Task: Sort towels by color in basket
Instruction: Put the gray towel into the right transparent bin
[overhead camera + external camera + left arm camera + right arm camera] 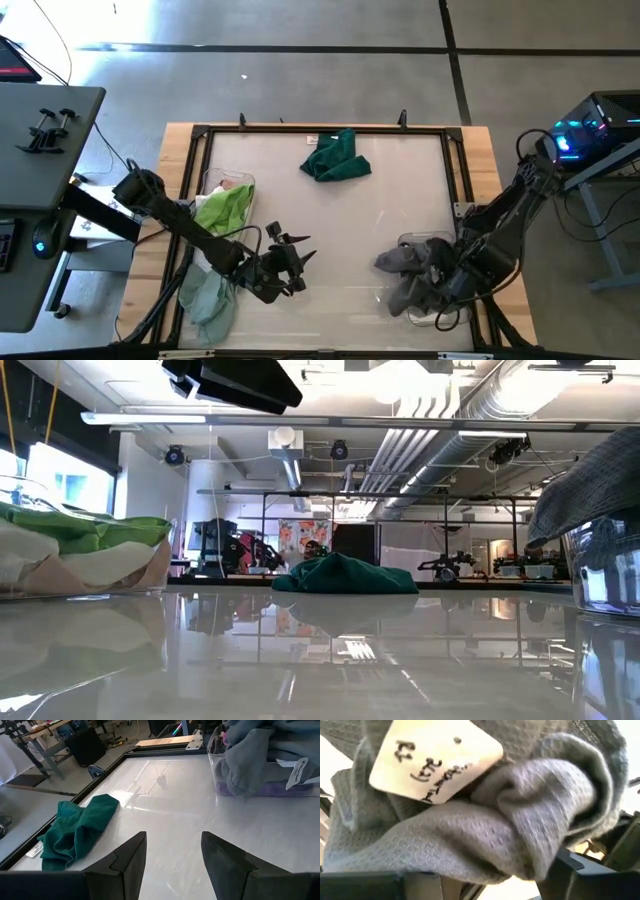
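Over on the right we see the right hand [447, 288] down in the clear bin [455, 318], pressed into the grey towels [485, 840]; we cannot tell how far its fingers are parted. Our left hand [172, 855] hovers open and empty above the table [380, 210], while the dark green towel [336, 157] lies alone near the far edge

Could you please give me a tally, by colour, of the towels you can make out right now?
Dark green towel: 1, loose on the table.
Lime green towel: 1, in the left bin.
Pale teal towel: 1, beside the left bin.
Grey towels: at least 1, a heap in the right bin.
Purple towel: 1, under the grey.
Total: at least 5.
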### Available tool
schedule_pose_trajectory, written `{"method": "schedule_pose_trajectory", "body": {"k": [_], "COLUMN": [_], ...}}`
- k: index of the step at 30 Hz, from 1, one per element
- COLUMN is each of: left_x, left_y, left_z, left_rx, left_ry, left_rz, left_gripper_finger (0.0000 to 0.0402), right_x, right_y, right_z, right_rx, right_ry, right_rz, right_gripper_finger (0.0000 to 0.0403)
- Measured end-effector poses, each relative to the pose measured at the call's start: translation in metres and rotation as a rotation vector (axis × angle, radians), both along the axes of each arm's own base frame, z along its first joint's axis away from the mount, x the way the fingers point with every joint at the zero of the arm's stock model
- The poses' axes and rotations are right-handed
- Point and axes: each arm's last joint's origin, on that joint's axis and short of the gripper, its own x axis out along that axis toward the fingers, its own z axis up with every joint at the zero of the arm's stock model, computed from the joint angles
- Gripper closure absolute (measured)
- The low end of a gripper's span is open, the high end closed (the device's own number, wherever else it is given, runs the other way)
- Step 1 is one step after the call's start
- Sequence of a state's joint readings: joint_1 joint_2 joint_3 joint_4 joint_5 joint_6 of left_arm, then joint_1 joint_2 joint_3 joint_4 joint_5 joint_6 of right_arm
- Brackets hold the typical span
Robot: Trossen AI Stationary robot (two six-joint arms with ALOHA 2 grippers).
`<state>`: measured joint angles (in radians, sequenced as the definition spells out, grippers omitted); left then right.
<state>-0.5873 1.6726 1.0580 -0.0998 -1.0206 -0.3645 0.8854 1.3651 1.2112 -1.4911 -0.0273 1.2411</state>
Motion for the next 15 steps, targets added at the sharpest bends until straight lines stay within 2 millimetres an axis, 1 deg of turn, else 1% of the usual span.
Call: {"method": "schedule_pose_trajectory", "body": {"k": [7, 15], "left_x": [0.0, 0.0], "left_y": [0.0, 0.0], "left_z": [0.0, 0.0], "left_rx": [-0.001, -0.001], "left_ry": [0.0, 0.0], "left_rz": [0.0, -0.001], "left_gripper_finger": [0.0225, 0.0225], "right_x": [-0.003, -0.014], "right_y": [0.004, 0.014], "right_z": [0.014, 0.028], "right_rx": [0.03, 0.058], "right_ry": [-0.018, -0.044], "right_rz": [0.052, 0.081], "right_gripper_finger": [0.0208, 0.0208]}}
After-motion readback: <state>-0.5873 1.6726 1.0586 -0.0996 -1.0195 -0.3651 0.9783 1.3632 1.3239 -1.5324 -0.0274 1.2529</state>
